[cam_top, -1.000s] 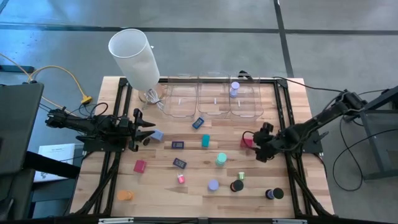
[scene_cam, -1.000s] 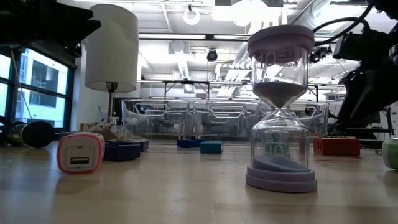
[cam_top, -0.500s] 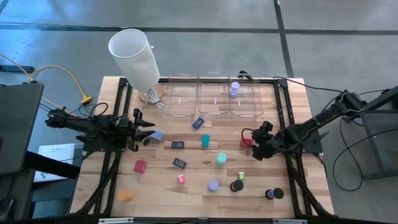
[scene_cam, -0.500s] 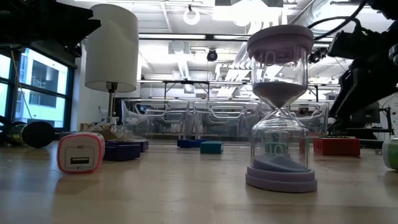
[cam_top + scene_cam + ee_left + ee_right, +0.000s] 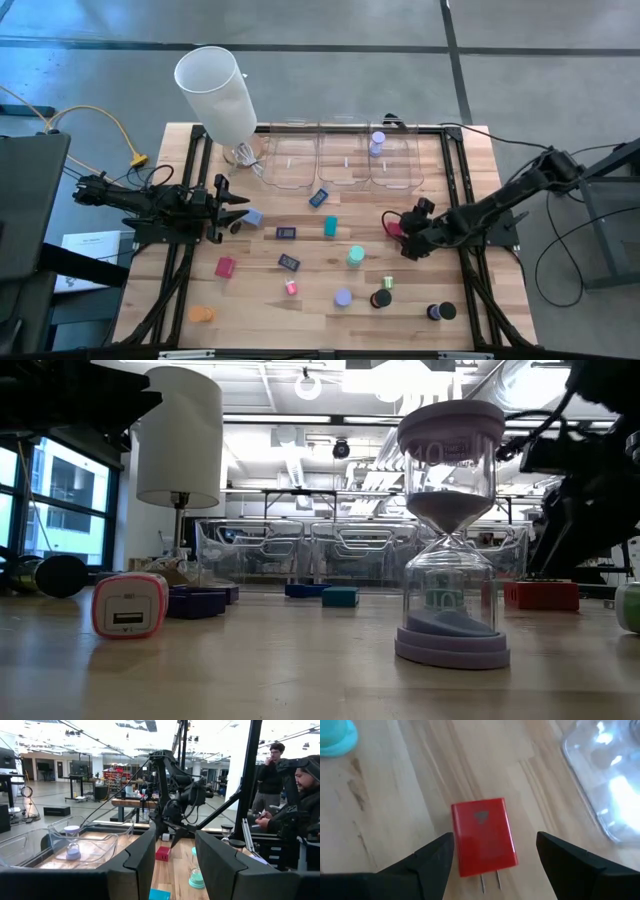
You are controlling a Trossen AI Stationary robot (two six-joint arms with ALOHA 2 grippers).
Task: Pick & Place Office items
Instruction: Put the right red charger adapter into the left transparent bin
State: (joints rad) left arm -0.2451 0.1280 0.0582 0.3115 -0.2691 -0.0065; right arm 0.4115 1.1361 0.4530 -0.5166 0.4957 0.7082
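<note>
A red plug block (image 5: 482, 837) lies flat on the wooden table (image 5: 250, 300), its two prongs (image 5: 490, 881) toward my right gripper. My right gripper (image 5: 495, 839) hangs open just above it, slanting down, one finger on either side and touching nothing; in the high view my right gripper (image 5: 400, 236) is right of centre. My left gripper (image 5: 235, 208) waits open at the left edge, beside a lavender block (image 5: 252, 215). Other office items are spread over the table: a pink block (image 5: 224, 267), dark blue rectangles (image 5: 286, 232), a teal piece (image 5: 330, 227), black discs (image 5: 382, 298), an orange disc (image 5: 201, 314).
Three clear bins (image 5: 345, 160) stand in a row at the far edge; the right one holds a small lavender hourglass (image 5: 377, 143). A tall white lamp (image 5: 215, 95) stands at the far left corner. A teal hourglass (image 5: 355, 256) stands just left of the red block. People stand beyond the table (image 5: 280, 780).
My right gripper has sunk a little and gone toward the table's left edge, coming over the red block, still open. The block and the other items have stayed where they were.
</note>
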